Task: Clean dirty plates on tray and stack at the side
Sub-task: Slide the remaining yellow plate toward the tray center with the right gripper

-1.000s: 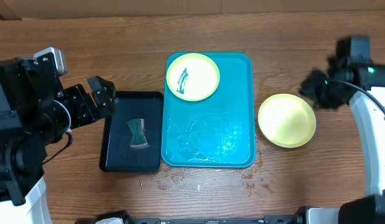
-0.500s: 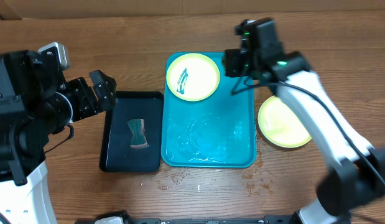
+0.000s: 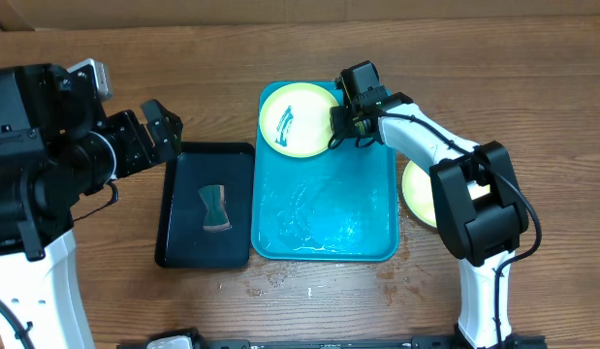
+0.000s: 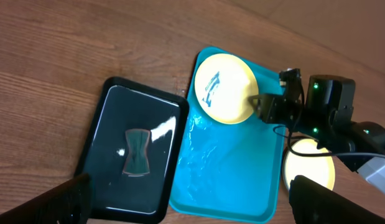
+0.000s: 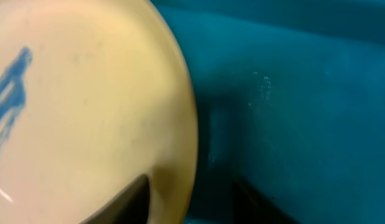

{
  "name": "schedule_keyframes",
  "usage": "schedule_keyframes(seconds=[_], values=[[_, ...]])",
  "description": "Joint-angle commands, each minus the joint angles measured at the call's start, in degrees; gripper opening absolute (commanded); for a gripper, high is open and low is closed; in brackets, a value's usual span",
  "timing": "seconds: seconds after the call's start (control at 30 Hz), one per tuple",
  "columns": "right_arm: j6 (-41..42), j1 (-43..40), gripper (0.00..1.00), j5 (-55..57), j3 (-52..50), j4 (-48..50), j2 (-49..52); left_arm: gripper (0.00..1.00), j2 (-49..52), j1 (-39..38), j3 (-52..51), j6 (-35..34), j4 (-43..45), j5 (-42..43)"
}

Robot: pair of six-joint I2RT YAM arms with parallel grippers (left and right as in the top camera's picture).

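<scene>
One dirty plate [image 3: 298, 118] with a blue-green smear lies at the far end of the turquoise tray [image 3: 324, 213]. My right gripper [image 3: 338, 131] is at the plate's right edge. In the right wrist view its fingers [image 5: 192, 199] are open and straddle the rim: one over the plate [image 5: 86, 112], one over the tray [image 5: 292, 93]. A clean plate [image 3: 416, 194] lies on the table right of the tray, partly hidden by my right arm. My left gripper [image 3: 167, 136] is open and empty, high above the left side; its view shows the plate [image 4: 226, 93] and tray [image 4: 229, 180].
A black tray [image 3: 178, 242] with a small grey-green sponge [image 3: 215, 207] sits left of the turquoise tray. The turquoise tray's floor looks wet. Cardboard runs along the table's far edge.
My right arm has swung in from the far right of the table to the dirty plate's right edge. The left arm has barely shifted.
</scene>
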Motion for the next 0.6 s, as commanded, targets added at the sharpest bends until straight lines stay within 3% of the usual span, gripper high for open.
schedule_keyframes(seconds=[0.0, 0.03, 0.33, 0.57], values=[[0.2, 0.0, 0.09, 0.5, 0.5, -0.3, -1.0, 1.00, 0.8, 0.1, 0.5, -0.7, -0.2, 0.3], [0.4, 0.0, 0.04, 0.5, 0.5, -1.2, -1.2, 1.00, 0.8, 0.1, 0.5, -0.7, -0.4, 0.3], [5.6, -0.9, 0.04, 0.2, 0.7, -18.0, -11.5, 1.00, 0.8, 0.1, 0.5, 2.6, -6.6, 0.5], [5.2, -0.6, 0.04, 0.2, 0.6, -34.8, -21.4, 1.00, 0.7, 0.1, 0.5, 11.9, -9.5, 1.1]])
